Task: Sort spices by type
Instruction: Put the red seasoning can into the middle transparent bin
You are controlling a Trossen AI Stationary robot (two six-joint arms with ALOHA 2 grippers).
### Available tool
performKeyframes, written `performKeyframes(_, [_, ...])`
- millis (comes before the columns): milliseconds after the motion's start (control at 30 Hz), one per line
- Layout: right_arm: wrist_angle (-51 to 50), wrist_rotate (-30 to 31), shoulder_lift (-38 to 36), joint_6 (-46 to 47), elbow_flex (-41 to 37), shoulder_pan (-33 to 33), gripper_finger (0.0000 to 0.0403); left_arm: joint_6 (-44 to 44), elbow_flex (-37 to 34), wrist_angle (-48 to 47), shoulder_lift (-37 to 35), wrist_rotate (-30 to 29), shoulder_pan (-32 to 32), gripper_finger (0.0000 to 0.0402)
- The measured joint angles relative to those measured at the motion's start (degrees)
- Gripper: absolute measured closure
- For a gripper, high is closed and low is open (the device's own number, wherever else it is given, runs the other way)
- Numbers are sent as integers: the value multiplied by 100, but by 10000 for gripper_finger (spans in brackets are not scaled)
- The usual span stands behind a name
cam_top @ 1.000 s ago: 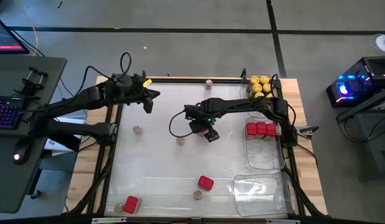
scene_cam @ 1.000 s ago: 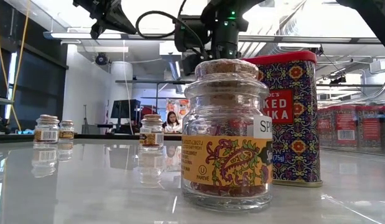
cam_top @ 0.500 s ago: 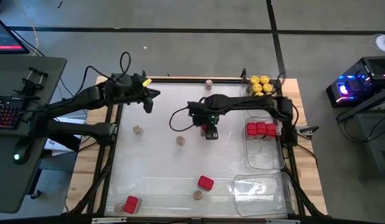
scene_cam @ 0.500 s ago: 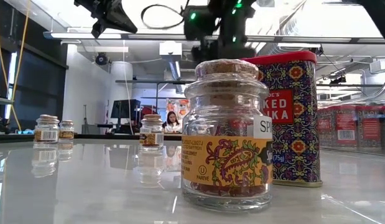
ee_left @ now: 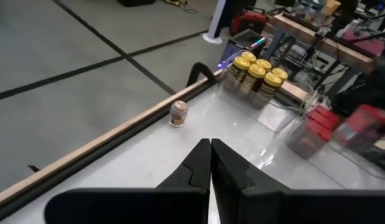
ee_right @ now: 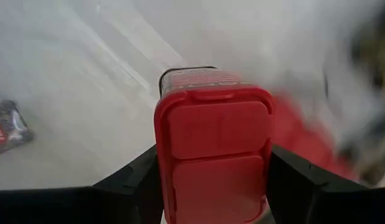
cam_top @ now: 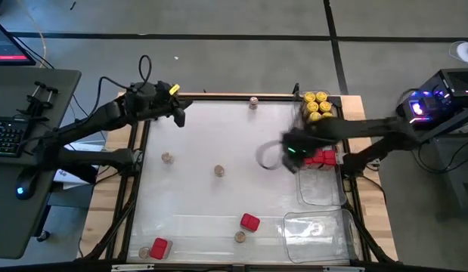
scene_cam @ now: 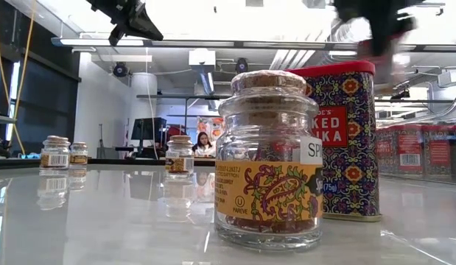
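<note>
Clamped between the fingers of the right gripper (ee_right: 214, 180), a red tin (ee_right: 214, 149) rides above the table's right edge, close to the row of red tins (cam_top: 318, 157) in the clear tray (cam_top: 324, 198) there. It looks rigid and light, boxy with flat sides that suit a two-sided pinch across the body below the lid; painted metal may slip if held loosely. The left gripper (ee_left: 210, 163) hangs over the far left corner with its fingers pressed together, empty. Other tins (cam_top: 249, 221) wait near the front edge, small cork-topped jars (cam_top: 218, 171) dot the middle and left, and yellow-lidded jars (cam_top: 317, 104) fill the far right corner. Motion blur smears the right arm in the high and low views, so how the tin sits relative to the tray cannot be made out.
</note>
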Motion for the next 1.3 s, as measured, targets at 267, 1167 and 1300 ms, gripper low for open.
performKeyframes(267, [-544,-367,-1406,4365,-1164,1484,194,225,0,2,4,57,213,401])
performKeyframes(1167, [148,-1092,-1450,5534,-3318,1007,194,365,2,16,66,158,277,401])
performKeyframes(1300, [145,-1119,-1450,5532,-3434,1007,194,389,2,17,66,158,277,401])
